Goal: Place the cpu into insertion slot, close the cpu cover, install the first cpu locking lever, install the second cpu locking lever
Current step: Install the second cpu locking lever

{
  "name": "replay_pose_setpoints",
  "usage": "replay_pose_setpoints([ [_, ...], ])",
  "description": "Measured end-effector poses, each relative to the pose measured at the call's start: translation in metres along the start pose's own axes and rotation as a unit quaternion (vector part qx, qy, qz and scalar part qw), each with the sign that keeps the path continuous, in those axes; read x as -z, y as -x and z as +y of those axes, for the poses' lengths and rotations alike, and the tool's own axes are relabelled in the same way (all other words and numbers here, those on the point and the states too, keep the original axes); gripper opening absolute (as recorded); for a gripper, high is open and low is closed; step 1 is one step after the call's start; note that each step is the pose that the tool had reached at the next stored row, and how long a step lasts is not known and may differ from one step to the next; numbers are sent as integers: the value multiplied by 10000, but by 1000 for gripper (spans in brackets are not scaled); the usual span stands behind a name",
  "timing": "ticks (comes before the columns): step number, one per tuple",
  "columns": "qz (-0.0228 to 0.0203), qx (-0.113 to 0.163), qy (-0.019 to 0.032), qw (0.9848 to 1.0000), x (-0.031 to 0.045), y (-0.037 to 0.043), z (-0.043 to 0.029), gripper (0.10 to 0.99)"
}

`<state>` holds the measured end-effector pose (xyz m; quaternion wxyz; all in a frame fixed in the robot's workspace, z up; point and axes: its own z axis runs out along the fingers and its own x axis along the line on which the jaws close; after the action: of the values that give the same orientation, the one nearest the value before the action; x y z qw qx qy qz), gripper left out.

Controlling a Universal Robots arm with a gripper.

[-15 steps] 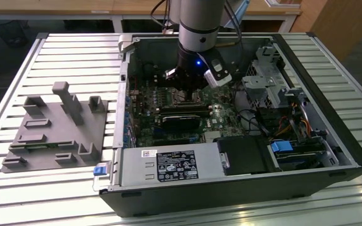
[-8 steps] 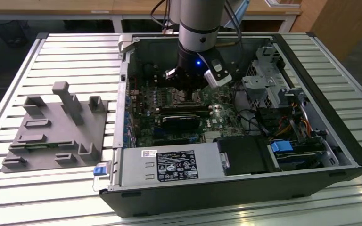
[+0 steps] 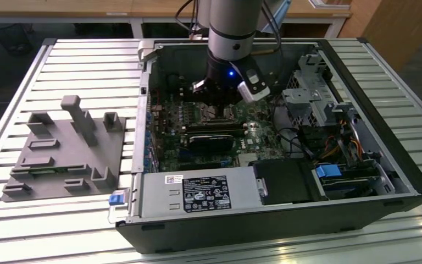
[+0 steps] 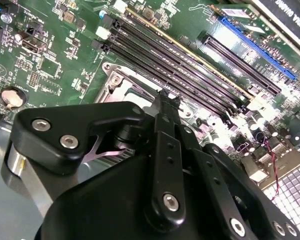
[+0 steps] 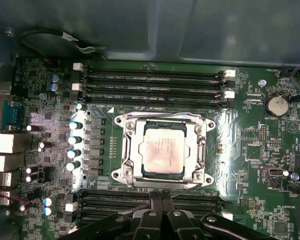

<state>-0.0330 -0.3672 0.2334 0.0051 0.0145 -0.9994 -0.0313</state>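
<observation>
Long black memory slots [image 5: 152, 82] flank the insertion slot [image 5: 121, 150] on two sides in the first wrist view; a row of upright capacitors [image 5: 75, 145] stands just beside it, and a coin battery [image 5: 277, 106] sits well apart. The cpu [image 5: 163, 151] lies flat in the slot, framed by the cpu cover [image 5: 204, 145], which is down around it. A thin lever wire [image 5: 190, 186] runs along the cover edge nearest the gripper [image 5: 162, 196].

The arm reaches straight down into the open computer case [image 3: 357, 82] in the exterior view. Fingertips are pressed together at the socket's edge, between it and the near memory slots, pinching nothing visible. Case walls stand close around; a grey fixture [image 3: 68, 151] sits outside on the slatted table [image 3: 72, 60].
</observation>
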Motion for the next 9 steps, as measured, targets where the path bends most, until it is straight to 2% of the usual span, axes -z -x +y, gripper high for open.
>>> replay_pose_setpoints([
  [6, 1, 1, -1, 10000, -17, -26, -1, 106],
  [9, 0, 0, 22, 10000, -20, -28, 0, 106],
])
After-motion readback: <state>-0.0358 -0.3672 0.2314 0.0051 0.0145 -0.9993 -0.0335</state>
